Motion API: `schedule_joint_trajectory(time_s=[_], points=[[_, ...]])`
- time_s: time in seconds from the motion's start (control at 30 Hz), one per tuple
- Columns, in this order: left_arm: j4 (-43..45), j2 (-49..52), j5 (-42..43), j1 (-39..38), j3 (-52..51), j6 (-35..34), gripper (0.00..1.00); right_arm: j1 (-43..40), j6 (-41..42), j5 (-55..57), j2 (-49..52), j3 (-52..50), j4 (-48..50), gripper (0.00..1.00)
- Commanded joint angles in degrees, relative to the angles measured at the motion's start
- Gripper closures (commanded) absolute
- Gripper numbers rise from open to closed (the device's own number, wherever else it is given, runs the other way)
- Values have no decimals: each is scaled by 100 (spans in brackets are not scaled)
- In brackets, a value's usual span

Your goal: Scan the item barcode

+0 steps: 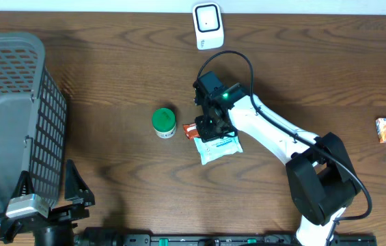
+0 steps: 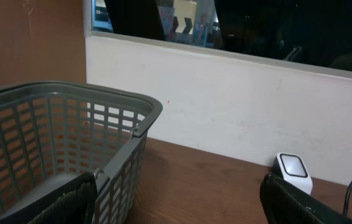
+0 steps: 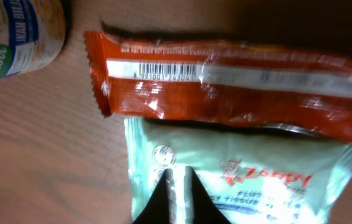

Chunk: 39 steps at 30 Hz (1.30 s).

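Wooden tabletop (image 1: 111, 68). Grey mesh basket (image 1: 15, 102), far left. Left pincer (image 2: 182, 199) beside basket, fingers wide apart, empty. Right pincer (image 3: 177, 186) over tissue pack (image 3: 256, 180) at centre, tips nearly together; grip could not be told. Red snack bar (image 3: 225, 87), barcode up, touching the pack's edge. Green-lidded jar (image 1: 164, 123) just beside. White scanner (image 1: 208, 26), rear edge.
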Motion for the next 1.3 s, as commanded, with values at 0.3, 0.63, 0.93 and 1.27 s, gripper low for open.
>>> schedule_joint_trajectory(time_s=[0.3,0.63,0.93,1.27], points=[[9,-42,-52,-28,-37,98,16,-1298,-1156,-1613,-623,-149,-1182,17],[9,-42,-50,-28,-37,98,16,-2146,-2105,-2739,-619,-1569,267,1],[7,-42,-50,-28,-37,96,16,-1930,-1781,-2649,-485,-2396,1259,1],[9,-42,-50,-28,-37,96,16,-1919,-1552,-2653,-52,-2813,1926,99]])
